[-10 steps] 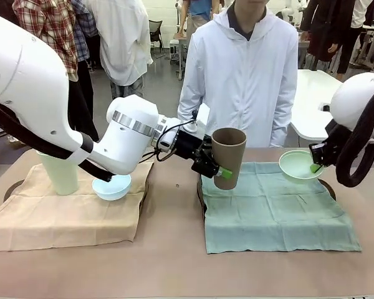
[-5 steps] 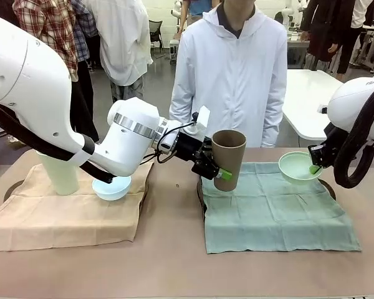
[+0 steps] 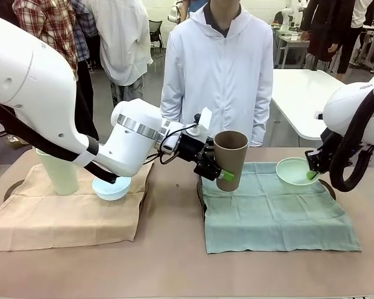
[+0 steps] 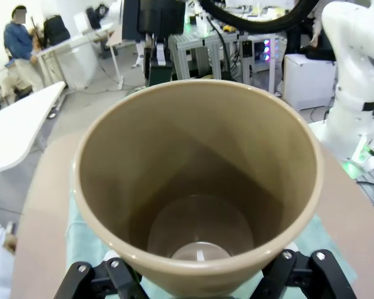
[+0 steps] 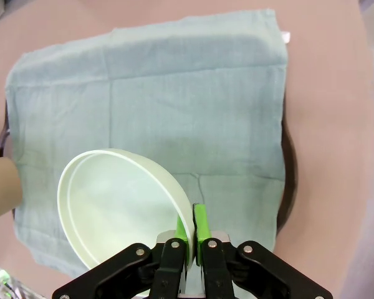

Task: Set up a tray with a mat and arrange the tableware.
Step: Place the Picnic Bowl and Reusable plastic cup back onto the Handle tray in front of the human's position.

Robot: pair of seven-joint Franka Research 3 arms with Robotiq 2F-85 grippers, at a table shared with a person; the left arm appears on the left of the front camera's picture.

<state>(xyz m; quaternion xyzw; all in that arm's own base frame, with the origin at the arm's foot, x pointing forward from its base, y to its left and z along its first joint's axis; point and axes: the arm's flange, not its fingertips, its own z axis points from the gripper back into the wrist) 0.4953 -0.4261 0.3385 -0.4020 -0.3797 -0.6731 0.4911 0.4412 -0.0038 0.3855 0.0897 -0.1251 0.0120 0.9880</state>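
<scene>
Brown tumbler [image 3: 230,157] gripped sideways, mint bowl [image 3: 295,170] rim-pinched

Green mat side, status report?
Left gripper holds brown tumbler over green mat. Right gripper pinches mint bowl rim. Mat bare.

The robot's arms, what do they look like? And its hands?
The left arm and right arm are fat, smooth, white tubes with black cables looping beside them. The left one wears a shiny silver ring near its wrist. Each hand is a black claw, left gripper and right gripper, tipped with bright green pads.
</scene>
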